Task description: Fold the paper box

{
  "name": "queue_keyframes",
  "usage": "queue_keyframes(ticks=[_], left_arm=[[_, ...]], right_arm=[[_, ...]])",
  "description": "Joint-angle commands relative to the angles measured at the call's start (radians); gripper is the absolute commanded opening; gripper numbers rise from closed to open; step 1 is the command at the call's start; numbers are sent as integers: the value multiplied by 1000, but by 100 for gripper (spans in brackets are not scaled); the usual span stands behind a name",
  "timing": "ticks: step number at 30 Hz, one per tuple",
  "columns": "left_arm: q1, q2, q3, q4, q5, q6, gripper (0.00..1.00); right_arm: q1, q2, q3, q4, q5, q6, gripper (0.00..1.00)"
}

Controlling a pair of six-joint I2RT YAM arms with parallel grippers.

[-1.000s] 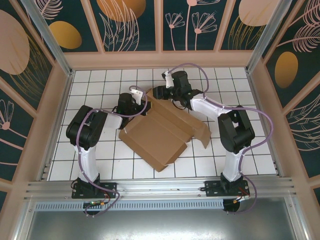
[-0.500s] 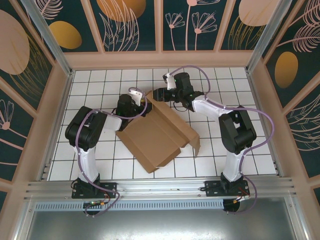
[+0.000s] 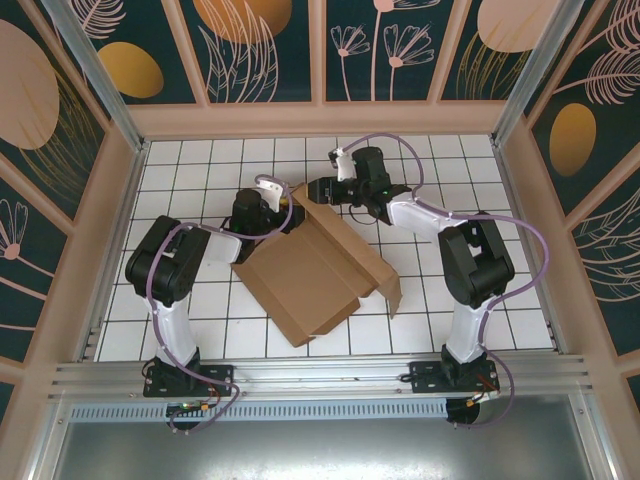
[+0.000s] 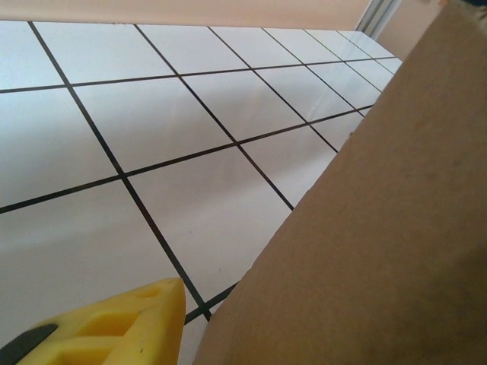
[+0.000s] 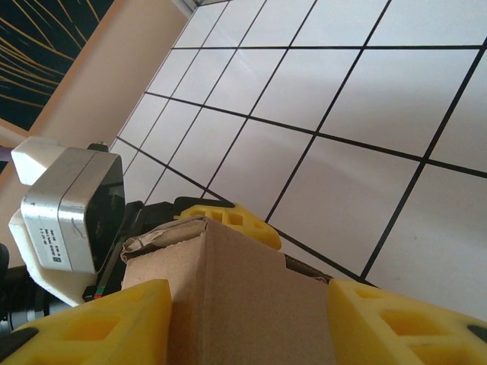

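Tiled table (image 3: 190, 330): work surface.
Paper box (image 3: 305, 280): brown corrugated cardboard, mid-table, partly folded, far flap apparently raised.
Right gripper (image 5: 243, 312): pads clamped across that far flap, probably to steady it upright.
Left gripper (image 3: 283, 216): at the same corner; one finger (image 4: 129, 327) clear of the cardboard, at least partly open, exact spread cannot be told.

**Enclosed robot test cell, laboratory type**

White gridded table (image 3: 200, 160) walled by leaf-pattern panels (image 3: 270, 60) at 9, 12 and 3 o'clock. Aluminium framing (image 3: 320, 375) at 6 o'clock carries the left arm (image 3: 175, 320) and right arm (image 3: 462, 320), both cabled.
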Motion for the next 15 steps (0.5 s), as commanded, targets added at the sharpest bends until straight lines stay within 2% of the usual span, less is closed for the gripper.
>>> queue_keyframes(ticks=[1,7,12,15], left_arm=[[-7,-24,27,26,10,24,45],[-8,3,68,23,26,36,44],[-7,21,94,18,91,40,44],[-8,33,102,14,99,41,37]], right_arm=[[-11,13,-52,-134,3,-2,55],[-13,15,-51,-122,-34,12,55],[-13,25,-51,-120,-50,18,55],[-15,25,-49,-116,-56,20,55]])
